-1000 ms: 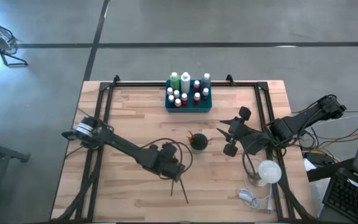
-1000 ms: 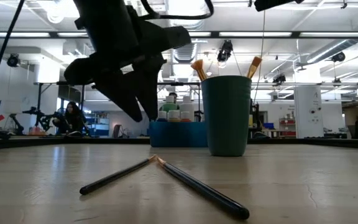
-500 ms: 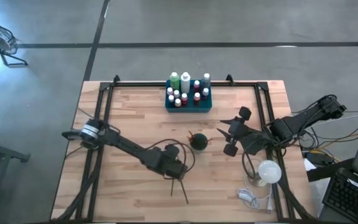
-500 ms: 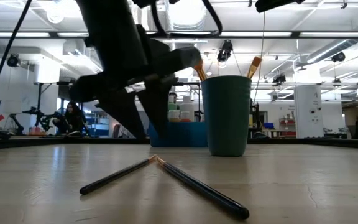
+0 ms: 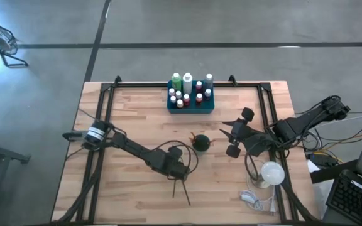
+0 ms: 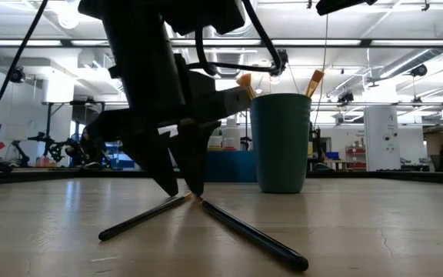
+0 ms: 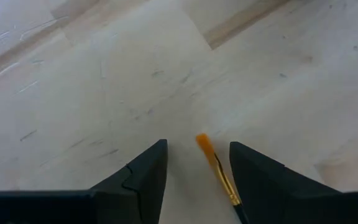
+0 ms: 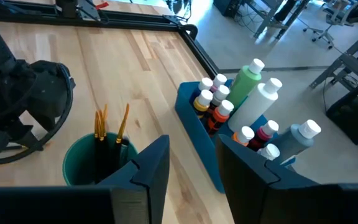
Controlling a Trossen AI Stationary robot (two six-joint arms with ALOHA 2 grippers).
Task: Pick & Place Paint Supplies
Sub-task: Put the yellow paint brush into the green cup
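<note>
The table was pale wood with a striped grain. On it stood a dark green cup holding orange-bristled brushes, and behind the cup a blue tray of white-capped bottles — green, white, grey, maroon. Two black-handled paintbrushes lay before the cup, tips orange.

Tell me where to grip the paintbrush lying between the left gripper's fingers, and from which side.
Grip the thin handle just behind the orange bristle tip of the paintbrush, coming straight down from above. It lies flat on the wooden table, so only a top-down pinch across its narrow width seems workable. The left gripper already straddles it, fingers open, one either side.
</note>
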